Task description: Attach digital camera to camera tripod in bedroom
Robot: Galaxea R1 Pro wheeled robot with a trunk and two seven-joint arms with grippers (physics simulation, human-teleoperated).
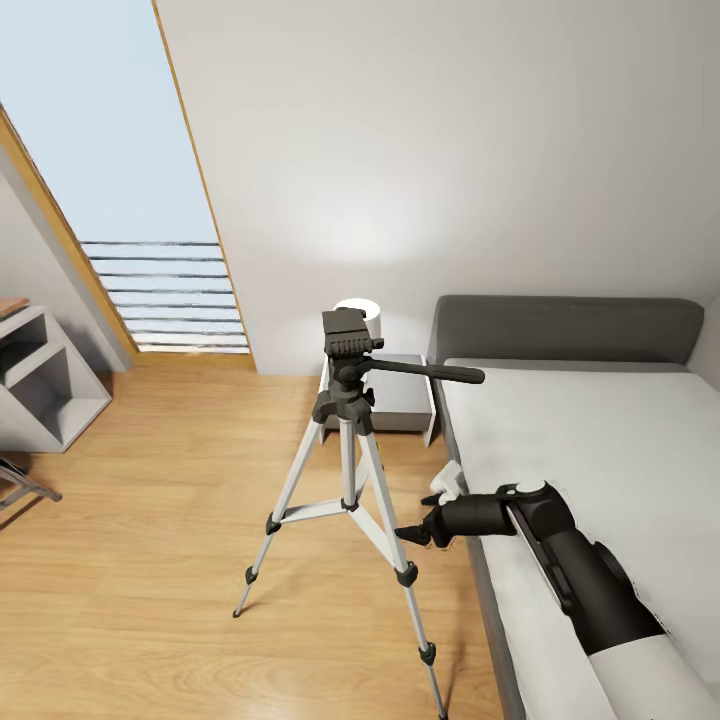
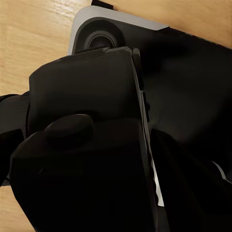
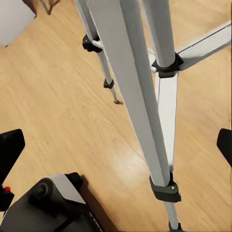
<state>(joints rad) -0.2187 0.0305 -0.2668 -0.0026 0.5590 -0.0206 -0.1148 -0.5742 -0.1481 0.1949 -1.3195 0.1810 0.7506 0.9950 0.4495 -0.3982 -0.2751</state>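
The camera tripod [image 1: 348, 420] stands on the wood floor in the middle of the head view, silver legs spread, dark pan head [image 1: 347, 335] on top and its long handle [image 1: 430, 372] pointing right. My right gripper [image 1: 412, 535] hangs open just right of the tripod's near leg, level with its lower part. In the right wrist view the fingers [image 3: 10, 150] stand wide apart with that leg [image 3: 145, 121] between and beyond them. The black digital camera [image 2: 96, 145] sits close before the left wrist lens, held in my left gripper [image 2: 106, 159] above the robot's base.
A low grey bed [image 1: 600, 440] with a white mattress runs along the right, under my right arm. A grey nightstand [image 1: 395, 400] with a white round lamp [image 1: 362, 312] stands behind the tripod. White cubby shelves [image 1: 40, 385] are at the left, beside the tall window.
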